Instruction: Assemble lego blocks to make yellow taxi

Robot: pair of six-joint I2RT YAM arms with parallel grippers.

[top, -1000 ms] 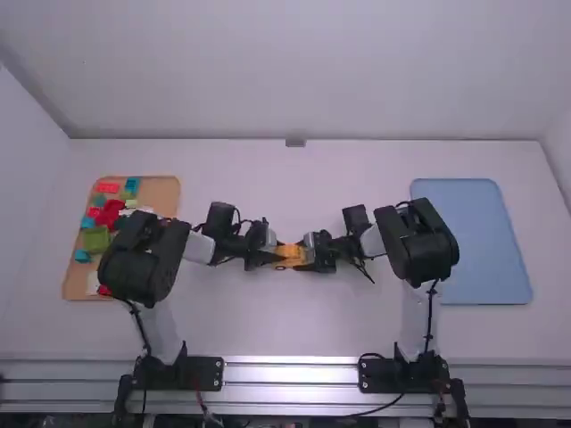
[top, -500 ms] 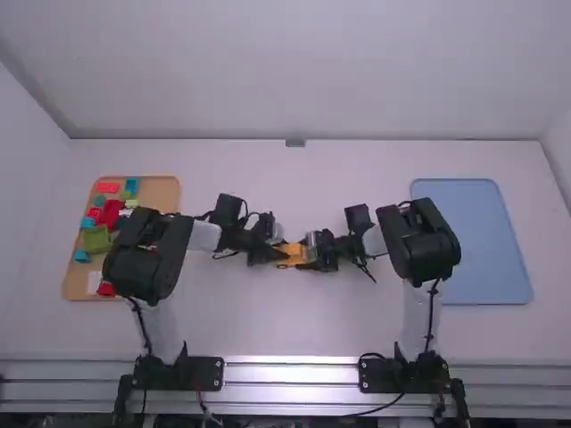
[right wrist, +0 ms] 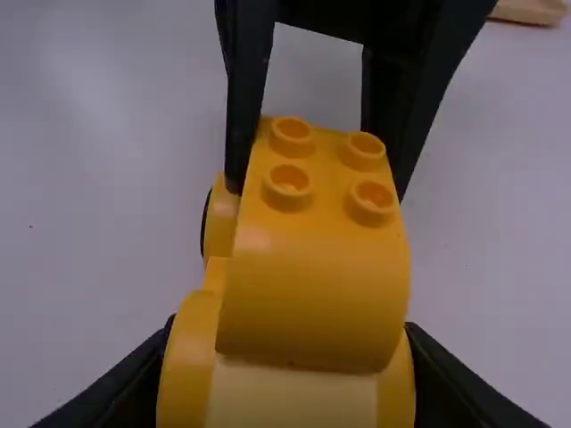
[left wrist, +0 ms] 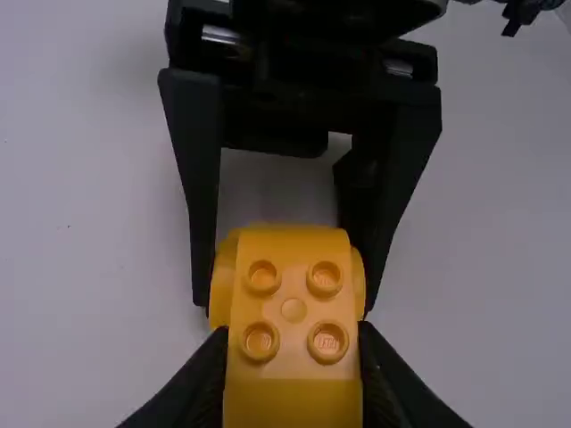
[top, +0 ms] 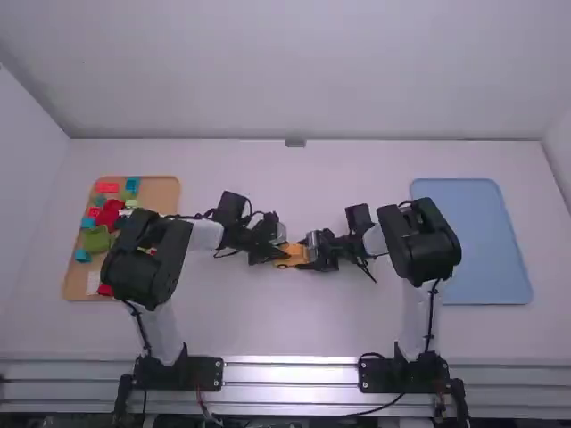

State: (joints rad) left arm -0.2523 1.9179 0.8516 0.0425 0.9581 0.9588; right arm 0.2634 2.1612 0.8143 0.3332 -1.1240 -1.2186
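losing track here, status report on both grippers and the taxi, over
Left gripper shut on yellow four-stud block. Right gripper shut on yellow car base, block on top. Grippers close together, might crowd each other.

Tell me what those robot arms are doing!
The left tool grips a yellow plastic block with four round studs. The right tool grips the yellow plastic car body under it. They look to be building a toy taxi. More colourful plastic blocks lie on a tan rectangular tray.
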